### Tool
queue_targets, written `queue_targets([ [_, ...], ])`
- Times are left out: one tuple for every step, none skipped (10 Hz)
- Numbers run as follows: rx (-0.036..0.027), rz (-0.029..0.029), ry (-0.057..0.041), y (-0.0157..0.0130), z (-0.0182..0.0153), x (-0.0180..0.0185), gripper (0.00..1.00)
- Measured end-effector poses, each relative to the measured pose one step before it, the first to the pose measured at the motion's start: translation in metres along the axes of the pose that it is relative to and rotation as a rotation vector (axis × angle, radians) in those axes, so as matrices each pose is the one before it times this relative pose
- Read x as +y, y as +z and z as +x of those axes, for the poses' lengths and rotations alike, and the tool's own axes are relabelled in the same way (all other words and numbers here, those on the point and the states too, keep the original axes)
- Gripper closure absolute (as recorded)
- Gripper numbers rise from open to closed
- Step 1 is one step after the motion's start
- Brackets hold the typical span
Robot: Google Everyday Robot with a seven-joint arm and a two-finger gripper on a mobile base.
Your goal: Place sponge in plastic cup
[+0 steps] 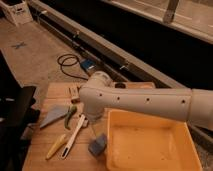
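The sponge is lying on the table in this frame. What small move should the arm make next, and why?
Probably lower the gripper down onto the sponge. The sponge lies untouched on the wooden table beside the yellow bin. The gripper hangs open just above and behind it, under the white arm, holding nothing. The plastic cup is only partly visible in this view.
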Motion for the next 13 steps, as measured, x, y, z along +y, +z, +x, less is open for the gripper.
queue_targets([
  [-0.00155, -0.00893, 0.0006, 0.00574, -0.00043, 0.00108, 0.2],
  [-0.00215, -0.01223, 0.00067, 0.00663, -0.00122, 0.0019, 0.2],
  [-0.00559, -0.01678, 0.00322, 0.00934, -0.00197, 0.00272, 0.2],
  [-0.00438, -0.01415, 0.01139, 0.00863, 0.00138, 0.00367, 0.2],
  [-0.00389, -0.01006, 0.01017, 0.00647, 0.00113, 0.00289, 0.2],
  [-0.00324, -0.01489, 0.01088, 0.01037, -0.00138, 0.00375, 0.2],
  [-0.00447, -0.01283, 0.00546, 0.0153, -0.00424, 0.00493, 0.2],
  [-0.00435, -0.00503, 0.00457, 0.01176, -0.00272, 0.00442, 0.2],
  [-0.00596, 0.0003, 0.00798, 0.01334, -0.00043, 0.00574, 0.2],
  [-0.01661, 0.00746, -0.00811, 0.00897, -0.0054, 0.00668, 0.2],
  [-0.01481, 0.01514, -0.00639, 0.00372, -0.00312, 0.00762, 0.2],
  [-0.00361, 0.01083, -0.00237, 0.0011, 0.0003, 0.00289, 0.2],
  [-0.00196, 0.00265, -0.00141, -0.00005, -0.00094, -0.00006, 0.2],
])
